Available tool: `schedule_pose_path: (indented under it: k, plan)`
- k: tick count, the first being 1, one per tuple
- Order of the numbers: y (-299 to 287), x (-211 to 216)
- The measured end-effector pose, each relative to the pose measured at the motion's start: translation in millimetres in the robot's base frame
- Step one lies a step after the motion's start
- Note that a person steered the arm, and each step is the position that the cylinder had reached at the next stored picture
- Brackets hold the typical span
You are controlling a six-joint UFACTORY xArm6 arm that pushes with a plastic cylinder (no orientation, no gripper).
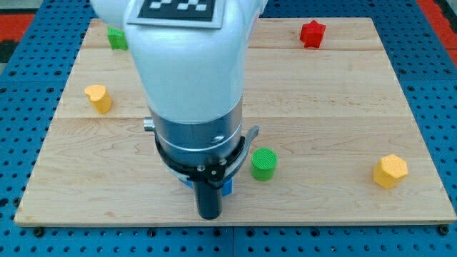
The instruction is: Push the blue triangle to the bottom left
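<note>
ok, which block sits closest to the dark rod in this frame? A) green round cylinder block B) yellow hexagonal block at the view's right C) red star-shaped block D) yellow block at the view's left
A: the green round cylinder block stands just to the view's right of the dark rod, whose end, my tip, is near the wooden board's bottom edge; the other three lie far off.

My tip (209, 214) sits near the tabletop's (321, 107) bottom edge, the cylinder (263, 163) just right of it, the star (312, 33) up top, the hexagon (390, 171) far right.
</note>
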State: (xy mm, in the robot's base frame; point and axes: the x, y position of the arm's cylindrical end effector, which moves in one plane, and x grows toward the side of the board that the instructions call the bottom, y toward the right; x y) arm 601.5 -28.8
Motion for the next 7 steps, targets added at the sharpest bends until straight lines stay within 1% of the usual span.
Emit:
schedule_pose_path:
  k: [2, 4, 6, 7]
  plan:
    - [-5, -35]
    - [-152, -46]
    - [-63, -28]
    - [-56, -60]
